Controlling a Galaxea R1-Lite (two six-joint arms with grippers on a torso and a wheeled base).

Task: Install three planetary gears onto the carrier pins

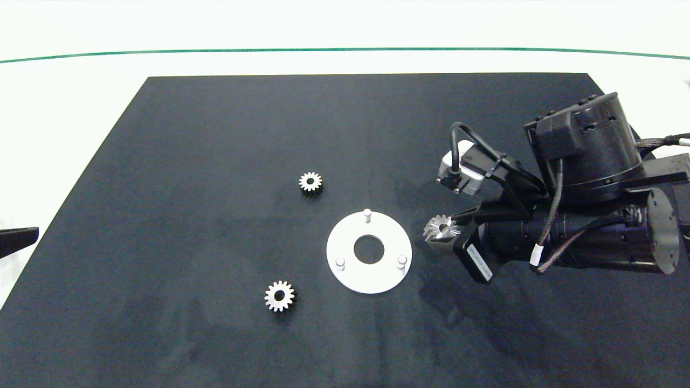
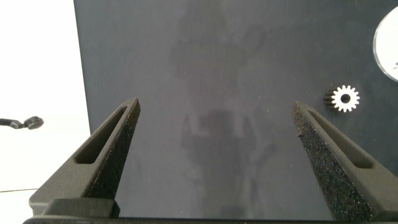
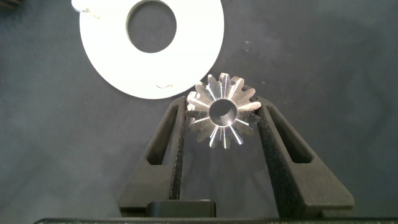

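Just right of the white carrier disc [image 1: 345, 267], your right gripper [image 1: 450, 230] is clamped on one planetary gear [image 1: 441, 228], its two fingers pressed against the teeth on either side. You have that gear beside the disc's rim, not over a pin. All three carrier pins [image 1: 367, 215] stand bare, so by my reading nothing is installed yet: this first gear needs seating, then two more follow. Those lie flat on the worktop [image 1: 215, 134]: one gear [image 1: 310, 182] far and left of the disc, another gear [image 1: 280, 296] near and left of it. Your left gripper [image 2: 214, 158] hangs at the worktop's left side, fingers wide apart and holding nothing. A black mat covers the worktop, with a pale floor and a green line [image 1: 345, 50] beyond.
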